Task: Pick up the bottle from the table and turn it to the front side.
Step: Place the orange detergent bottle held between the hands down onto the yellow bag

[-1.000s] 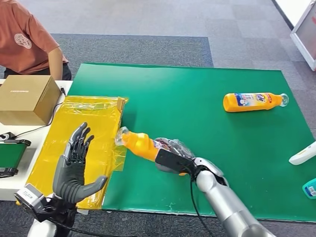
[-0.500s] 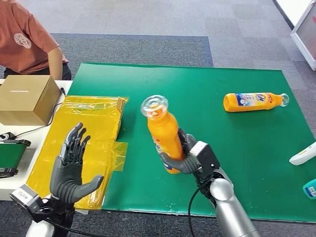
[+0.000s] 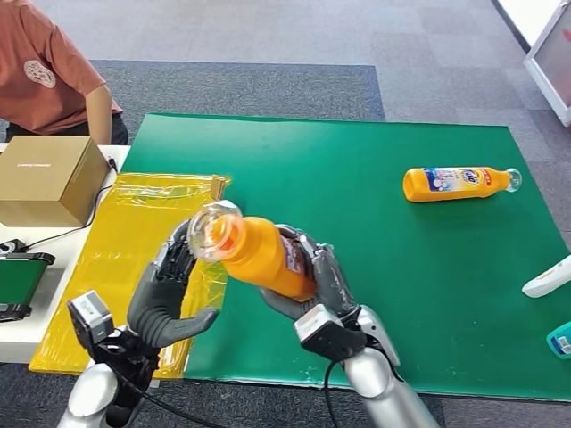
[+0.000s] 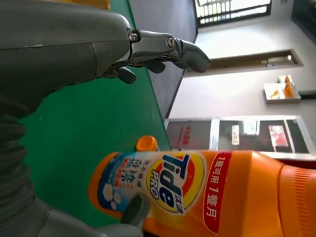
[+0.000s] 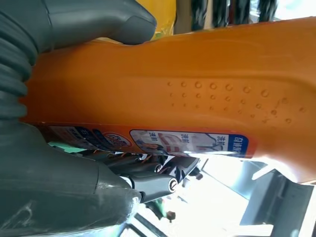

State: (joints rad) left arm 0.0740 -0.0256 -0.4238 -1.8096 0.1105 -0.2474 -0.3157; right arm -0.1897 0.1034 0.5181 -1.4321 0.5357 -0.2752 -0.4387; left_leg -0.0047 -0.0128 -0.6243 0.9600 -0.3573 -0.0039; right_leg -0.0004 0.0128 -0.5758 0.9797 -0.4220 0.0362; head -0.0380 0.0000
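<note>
My right hand grips the orange Tide bottle around its body and holds it above the green mat, lying nearly level. Its clear cap points toward my left hand. That hand is spread at the cap end, with its fingers well apart from the bottle and its thumb at the label. In the right wrist view the thumb lies over the bottle, whose back label faces the palm.
A second orange bottle lies on the mat at the far right. A yellow plastic sheet and a cardboard box are on the left, where a person sits. A white object lies at the right edge.
My right hand has tipped the bottle from upright to nearly level, cap leftward, and raised it. My left hand has moved right and up to the cap end.
</note>
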